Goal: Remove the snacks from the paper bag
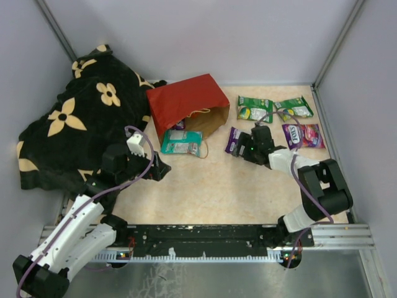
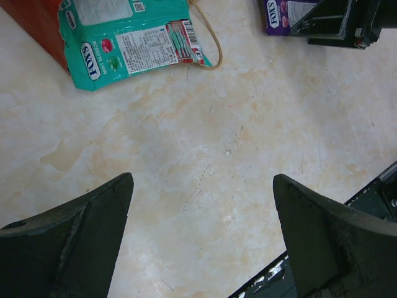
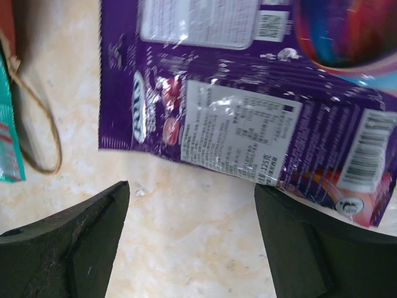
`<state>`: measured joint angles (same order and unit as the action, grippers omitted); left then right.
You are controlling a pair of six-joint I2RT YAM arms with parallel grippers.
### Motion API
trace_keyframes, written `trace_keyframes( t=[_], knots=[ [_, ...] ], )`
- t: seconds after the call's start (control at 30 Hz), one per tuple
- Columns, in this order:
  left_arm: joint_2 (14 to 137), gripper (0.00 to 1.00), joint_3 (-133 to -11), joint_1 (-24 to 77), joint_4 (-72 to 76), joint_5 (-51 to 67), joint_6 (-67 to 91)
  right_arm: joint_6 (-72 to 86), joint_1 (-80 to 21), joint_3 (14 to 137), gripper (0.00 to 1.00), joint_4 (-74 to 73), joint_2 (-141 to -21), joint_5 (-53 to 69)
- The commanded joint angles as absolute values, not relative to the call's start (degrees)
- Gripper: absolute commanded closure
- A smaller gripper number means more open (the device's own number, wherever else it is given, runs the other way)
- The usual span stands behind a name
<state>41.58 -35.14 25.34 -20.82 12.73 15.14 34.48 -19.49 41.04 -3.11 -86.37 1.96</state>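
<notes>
Lying on its side, the paper bag [image 1: 186, 99] had a teal packet [image 1: 181, 143] at its mouth. The right end effector [image 3: 189, 198] hovered, jaws apart, over a purple packet [image 3: 236, 118] on the worktop [image 1: 217, 180]; the left end effector [image 2: 203, 186], likewise apart, hung nearby.

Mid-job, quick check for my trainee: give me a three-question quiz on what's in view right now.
1. True or false: the red paper gift bag stands upright.
2. How many shiny green snack packets are out of the bag?
3. Which packet lies just ahead of the open right claw? A) purple foil packet B) teal packet C) green packet
Key: 1 false, it lies on its side; 2 two; 3 A.
</notes>
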Motion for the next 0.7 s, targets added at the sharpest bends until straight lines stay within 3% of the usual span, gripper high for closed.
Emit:
trace_keyframes(
  t=[0.0, 0.17, 0.4, 0.57, 0.67],
  knots=[
    [41.7, 0.0, -35.4, 25.1, -20.9, 13.7, 14.6, 31.7, -14.8, 41.9, 0.17, -6.6, -87.1, 2.7],
    [41.7, 0.0, -35.4, 25.2, -21.0, 13.3, 14.6, 30.3, -14.2, 45.8, 0.19, -7.0, -87.4, -1.3],
    [42.1, 0.0, -35.4, 25.2, -21.1, 12.6, 14.6, 25.9, -30.3, 50.1, 0.06, -13.0, -82.3, -32.5],
    [42.7, 0.01, -35.4, 25.2, -21.2, 13.0, 14.5, 23.4, -31.1, 54.1, 0.01, -15.0, -85.2, -35.8],
    [43.0, 0.01, -35.5, 25.1, -21.2, 13.3, 14.5, 22.1, -28.7, 58.3, 0.01, -16.9, -89.1, -31.9]
  ],
)
